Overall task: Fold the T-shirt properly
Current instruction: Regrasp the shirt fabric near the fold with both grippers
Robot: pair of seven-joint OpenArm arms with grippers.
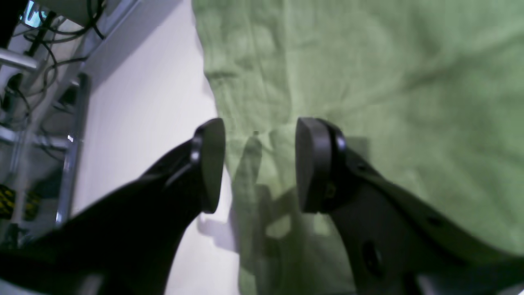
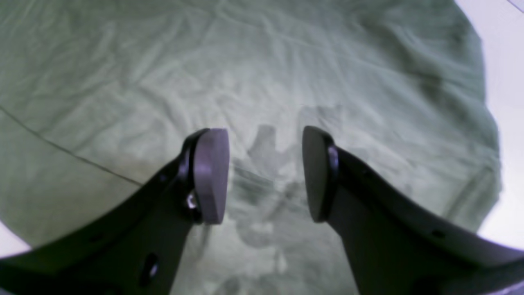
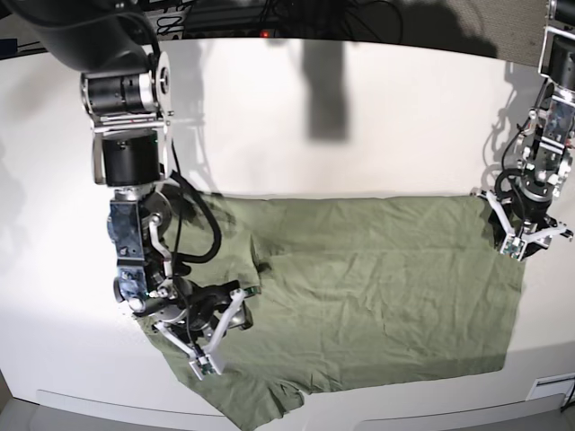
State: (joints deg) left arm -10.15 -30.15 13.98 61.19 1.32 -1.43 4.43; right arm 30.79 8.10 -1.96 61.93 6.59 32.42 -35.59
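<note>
on the white table, wrinkled green t-shirt partly folded, left gripper and right gripper both parted, seemingly empty

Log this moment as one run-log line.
T-shirt: on table, far side folded in with its sleeve, near sleeve still out | left gripper: open over its edge | right gripper: open above cloth | nothing gripped

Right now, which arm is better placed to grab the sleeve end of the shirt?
The right gripper: it hangs open over the T-shirt at its sleeve end. The left gripper, also open, sits at the far hem corner.
</note>
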